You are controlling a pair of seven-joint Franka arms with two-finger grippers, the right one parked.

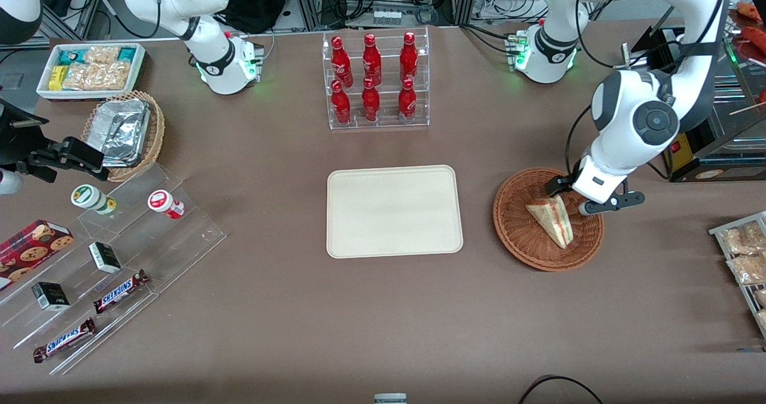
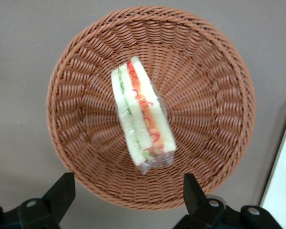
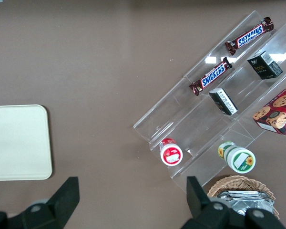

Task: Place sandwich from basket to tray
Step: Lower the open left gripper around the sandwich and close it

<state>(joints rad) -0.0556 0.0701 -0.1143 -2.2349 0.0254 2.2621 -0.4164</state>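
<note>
**Desk:** What does the frame show, biggest thing first?

**Photographer:** A brown worktop (image 1: 383,308), with the cream tray (image 1: 394,210) lying bare at its centre. Beside the tray, toward the working arm's end, sits the round wicker basket (image 1: 520,236). In the basket lies the sandwich (image 1: 553,218), a wrapped wedge resting on its side, filling layers showing.

**Desk:** And the claw?

**Photographer:** The claw (image 2: 126,191) hangs over the basket's rim, above the sandwich and not touching it. Its fingers (image 2: 62,193) stand wide apart with nothing between them.

**Desk:** How will the sandwich handle?

**Photographer:** Light and soft, by the look of it. White bread squashes easily, and the clear film around it looks slippery. A gentle squeeze seems wise, enough to hold without crushing.

**Desk:** Where to take hold?

**Photographer:** Probably across the two bread faces near the wedge's thick middle, so the fingers press the layers together. The thin tip would likely bend or slip free.
</note>
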